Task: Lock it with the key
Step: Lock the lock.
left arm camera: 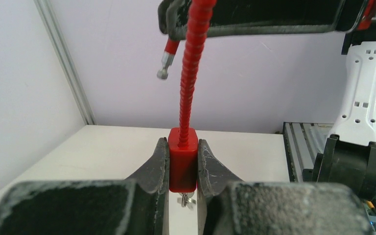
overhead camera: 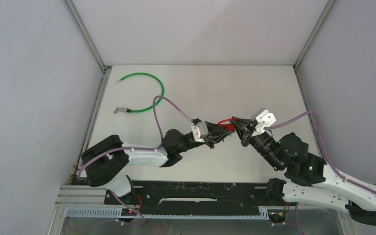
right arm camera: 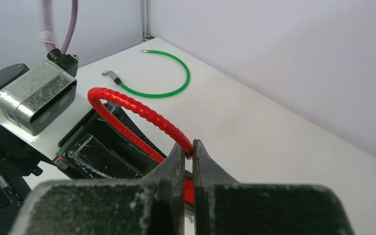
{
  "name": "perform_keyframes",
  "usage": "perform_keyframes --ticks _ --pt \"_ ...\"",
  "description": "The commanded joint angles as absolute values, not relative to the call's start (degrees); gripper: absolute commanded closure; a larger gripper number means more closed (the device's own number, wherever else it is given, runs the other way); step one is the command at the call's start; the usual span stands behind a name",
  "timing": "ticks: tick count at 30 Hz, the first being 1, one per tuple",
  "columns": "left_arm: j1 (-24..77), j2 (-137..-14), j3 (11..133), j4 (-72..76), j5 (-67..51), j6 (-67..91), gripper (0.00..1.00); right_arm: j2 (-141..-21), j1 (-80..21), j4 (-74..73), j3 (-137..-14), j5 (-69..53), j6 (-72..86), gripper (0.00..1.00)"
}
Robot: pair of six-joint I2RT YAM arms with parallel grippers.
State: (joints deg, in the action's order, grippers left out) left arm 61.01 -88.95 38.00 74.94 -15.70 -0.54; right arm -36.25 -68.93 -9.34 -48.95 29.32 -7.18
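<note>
Red lock body (left arm camera: 183, 159) sits clamped between the left gripper (overhead camera: 220, 132) fingers, held off the table (overhead camera: 215, 88) at mid-workspace. Its long axis stands across those fingers. Out of its top end the ribbed red cable (left arm camera: 190, 73) climbs back toward the left wrist, then loops round. The right gripper (right arm camera: 188, 152) meets it there, jaws pinched down narrow on the cable close to its free tip. So it's one arm on each end of the loop, tip to tip!

Now the free end: the metal tip (left arm camera: 163, 72) hangs out beside the cable, near the right fingers and well apart from the body. The small silver key (left arm camera: 186, 199) pokes from the body's bottom end, out below the left jaws, pointing down toward the table. By my read the right arm has to swing that tip back to the body. Whether the key's end is reachable afterwards, I can't tell. A green cable (overhead camera: 149, 93) lies on the table's far left.
</note>
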Motion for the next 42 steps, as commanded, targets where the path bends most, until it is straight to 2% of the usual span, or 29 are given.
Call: perform_keyframes --ticks 1,12,22,31,42 --pt "61.44 -89.12 41.11 74.99 -16.15 -1.8 1.0 -35.02 -70.29 -7.27 -51.97 28.14 -9.03 1.0" --pt "61.44 -89.3 38.6 81.13 -14.83 -1.41 1.0 -34.5 -68.97 -17.47 -48.81 32.51 -0.33 1.0" --pt "61.44 -89.34 38.14 82.19 -14.74 -1.23 1.0 -32.87 -61.22 -15.66 -43.68 24.91 5.21 1.0" --pt "61.44 -89.41 38.23 82.18 -14.59 -1.19 1.0 -32.88 -59.65 -15.62 -42.71 19.66 6.5 1.0" --pt "61.44 -89.41 38.32 81.92 -14.64 -1.23 1.0 -29.24 -59.83 -12.24 -44.22 23.45 0.76 1.0"
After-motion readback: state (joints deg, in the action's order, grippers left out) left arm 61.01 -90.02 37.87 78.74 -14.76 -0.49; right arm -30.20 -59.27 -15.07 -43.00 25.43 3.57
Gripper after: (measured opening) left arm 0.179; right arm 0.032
